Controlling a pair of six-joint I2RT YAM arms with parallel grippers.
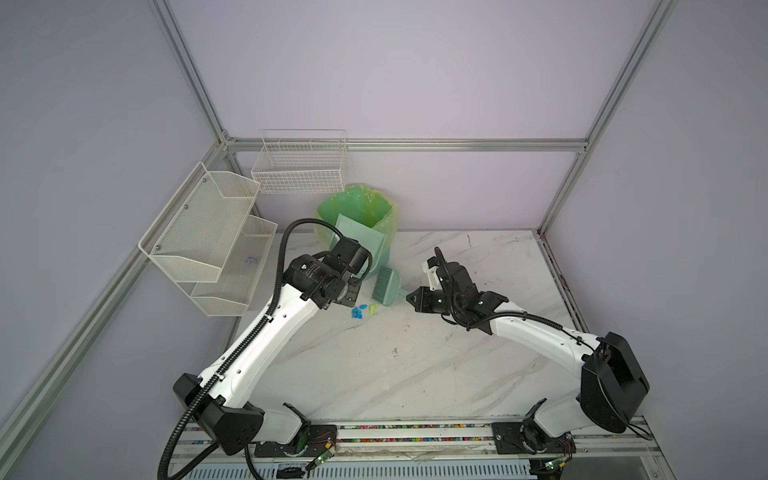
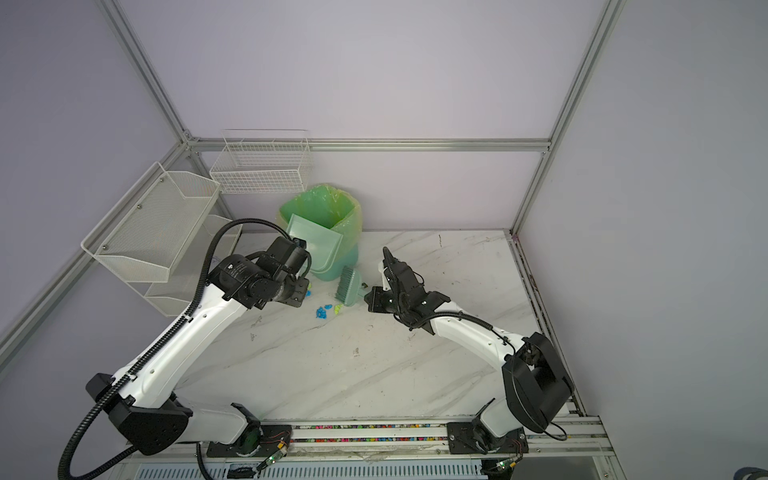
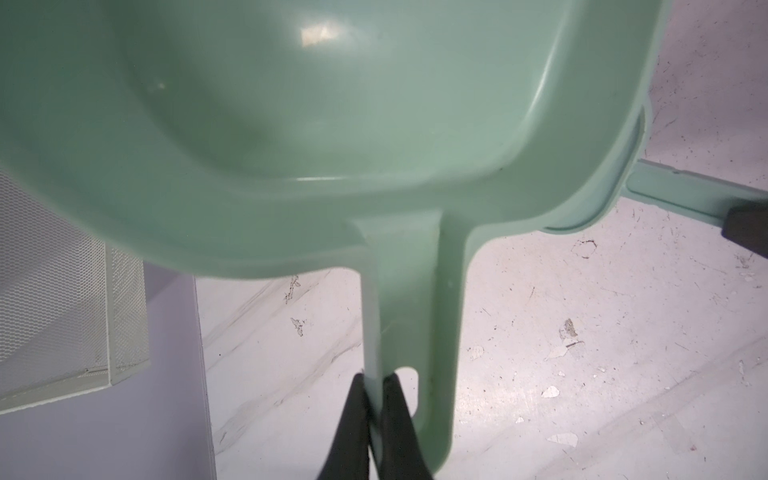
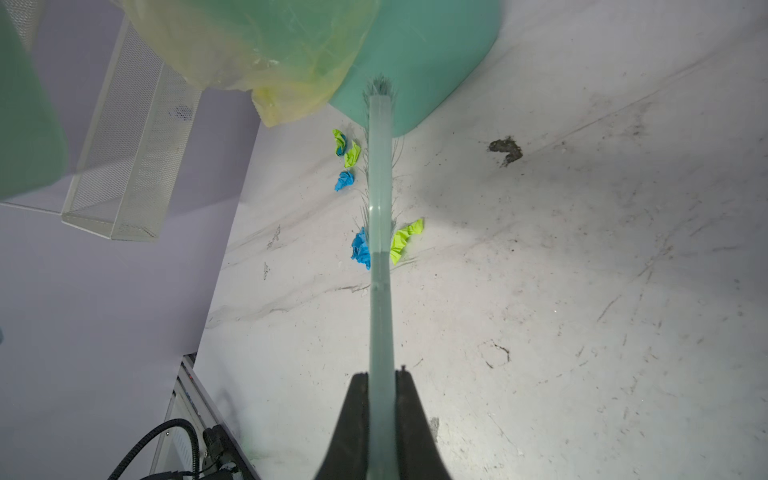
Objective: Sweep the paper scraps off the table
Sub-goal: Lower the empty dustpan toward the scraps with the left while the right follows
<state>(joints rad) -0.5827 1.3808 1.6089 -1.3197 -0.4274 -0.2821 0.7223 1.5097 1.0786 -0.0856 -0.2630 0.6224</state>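
Top external views: dustpan [image 3: 291, 124] up at the bin [image 1: 374, 199], paper scraps [image 4: 360, 247] waiting.
The left gripper [image 3: 374, 386] pinched the one dustpan's handle, pan tipped at the single green-lined bin's mouth. On the table [image 1: 457, 374] nearby lay the paper scraps, about five wads, blue and lime, just beside the one brush [image 1: 386, 286] clamped in the right gripper [image 4: 381, 374]. The pan looked emptied; next, I reckoned, it had to come down beside them for the sweep.

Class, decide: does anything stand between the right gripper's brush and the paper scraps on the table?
Nothing visible does. The brush in the right gripper is held above the table, beside the paper scraps.
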